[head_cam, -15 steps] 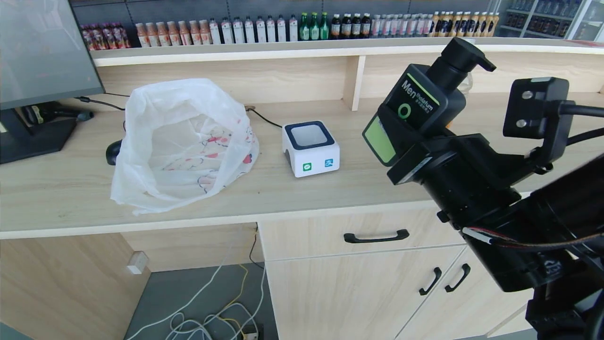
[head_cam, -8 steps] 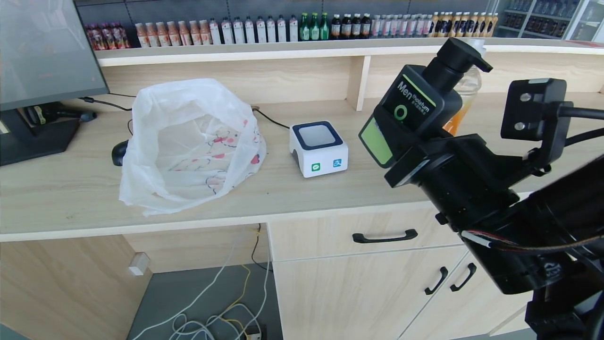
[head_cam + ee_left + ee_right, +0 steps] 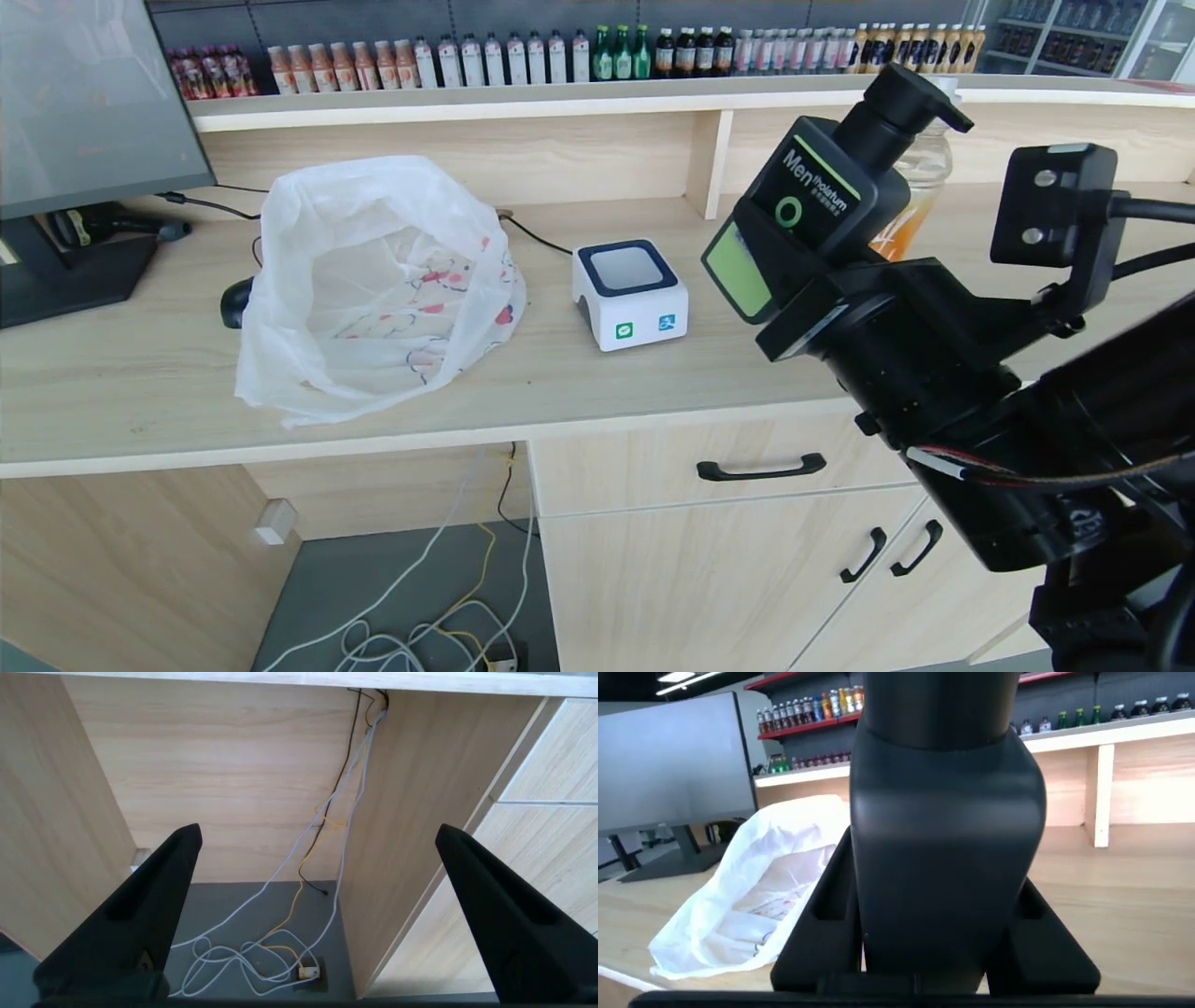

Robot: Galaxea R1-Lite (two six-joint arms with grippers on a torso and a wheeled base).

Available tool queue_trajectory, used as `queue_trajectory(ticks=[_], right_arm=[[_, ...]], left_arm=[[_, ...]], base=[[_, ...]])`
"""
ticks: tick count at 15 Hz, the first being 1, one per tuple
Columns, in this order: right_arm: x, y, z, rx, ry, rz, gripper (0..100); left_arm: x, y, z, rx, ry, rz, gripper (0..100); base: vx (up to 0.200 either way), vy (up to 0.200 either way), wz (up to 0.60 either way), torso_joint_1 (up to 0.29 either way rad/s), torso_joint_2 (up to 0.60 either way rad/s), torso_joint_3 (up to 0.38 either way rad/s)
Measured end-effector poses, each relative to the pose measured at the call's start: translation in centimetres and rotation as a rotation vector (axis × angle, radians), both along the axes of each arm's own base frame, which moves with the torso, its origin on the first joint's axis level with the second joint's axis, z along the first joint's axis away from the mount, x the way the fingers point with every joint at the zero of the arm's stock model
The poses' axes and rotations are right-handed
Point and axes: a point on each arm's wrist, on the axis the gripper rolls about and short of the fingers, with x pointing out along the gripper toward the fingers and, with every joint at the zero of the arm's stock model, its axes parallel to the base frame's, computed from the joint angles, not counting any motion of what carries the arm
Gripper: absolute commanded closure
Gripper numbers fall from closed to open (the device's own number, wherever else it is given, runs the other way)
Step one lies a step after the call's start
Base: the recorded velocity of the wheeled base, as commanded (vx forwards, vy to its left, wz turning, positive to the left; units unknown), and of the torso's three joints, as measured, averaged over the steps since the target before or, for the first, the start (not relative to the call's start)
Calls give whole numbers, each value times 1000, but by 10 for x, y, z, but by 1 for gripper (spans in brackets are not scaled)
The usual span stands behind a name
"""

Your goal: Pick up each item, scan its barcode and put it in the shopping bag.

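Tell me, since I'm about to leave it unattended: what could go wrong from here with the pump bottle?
The right hand grips the black pump bottle near its base, tilted; it might slip. Which face carries the barcode is unclear, so the scanner could miss it. The shopping bag stands wide open, but the drop may catch its rim.

Wide-open bag mouth, tight squeeze at the back

The counter (image 3: 140, 373) is bare along the front and right of the scanner (image 3: 630, 294), below the pump bottle (image 3: 822, 201) clamped in the right gripper (image 3: 803, 289). Only a narrow strip separates scanner and shopping bag (image 3: 373, 280), whose mouth gapes up and forward. Back is boxed in by the shelf (image 3: 467, 107), its divider (image 3: 707, 163), a cable (image 3: 532, 235) and an orange bottle (image 3: 910, 201).
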Motion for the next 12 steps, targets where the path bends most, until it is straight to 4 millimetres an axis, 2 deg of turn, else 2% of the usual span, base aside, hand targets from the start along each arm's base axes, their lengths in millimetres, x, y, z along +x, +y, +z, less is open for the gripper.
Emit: queue_trajectory(ticks=[3, 7, 9, 12], right_arm=[[10, 11, 13, 44, 31, 35, 100], [28, 27, 44, 160, 104, 106, 100], [36, 33, 51, 204, 113, 125, 100], [50, 41, 50, 242, 118, 137, 100]], left_arm=[[0, 0, 0, 1, 0, 0, 0], [0, 0, 0, 0, 0, 0, 0], [0, 0, 0, 0, 0, 0, 0], [0, 0, 0, 0, 0, 0, 0]], base=[[0, 0, 0, 0, 0, 0], [0, 0, 0, 0, 0, 0], [0, 0, 0, 0, 0, 0], [0, 0, 0, 0, 0, 0]])
